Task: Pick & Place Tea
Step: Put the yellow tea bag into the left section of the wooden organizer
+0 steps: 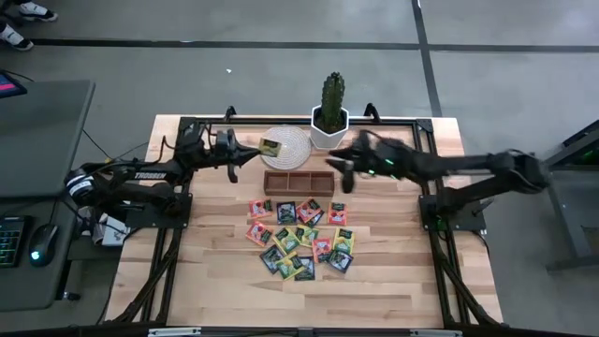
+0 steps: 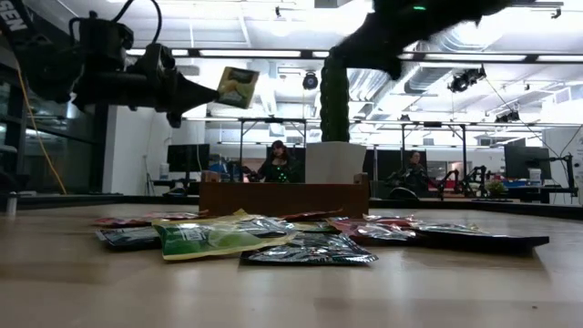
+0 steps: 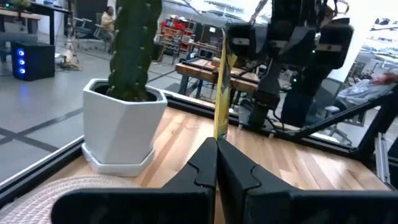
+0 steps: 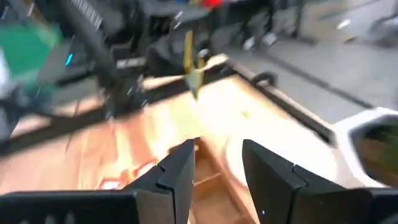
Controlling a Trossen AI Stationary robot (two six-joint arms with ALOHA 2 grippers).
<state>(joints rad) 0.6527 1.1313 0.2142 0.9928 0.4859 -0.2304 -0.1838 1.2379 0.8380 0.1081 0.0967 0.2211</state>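
Yellow paper is showing at the tip of the left gripper (image 1: pixel 255 150): it is pinching one yellow tea packet (image 1: pixel 270 146) by its edge and carrying it above the woven round mat (image 1: pixel 292 138), at about eleven o'clock from the wooden tray (image 1: pixel 299 182). The remaining tea packets (image 1: pixel 301 236) are lying in a loose heap at six o'clock from the tray, some overlapping. The right gripper (image 1: pixel 339 165) is hovering off the tray's two o'clock corner, beside the potted cactus (image 1: pixel 331 110), with its fingers apart and nothing between them.

The hold looks thin: the packet is hanging by a narrow margin, so a quick swing toward the tray could be twisting it loose or dropping it onto the mat instead of into a compartment. Both arms are also crowding the same stretch above the tray, so a careless crossing could be bringing them into contact, or nudging the cactus pot.

On the left arm, white lettering is reading "TROSSEN". The printing on the packets is too small to read.
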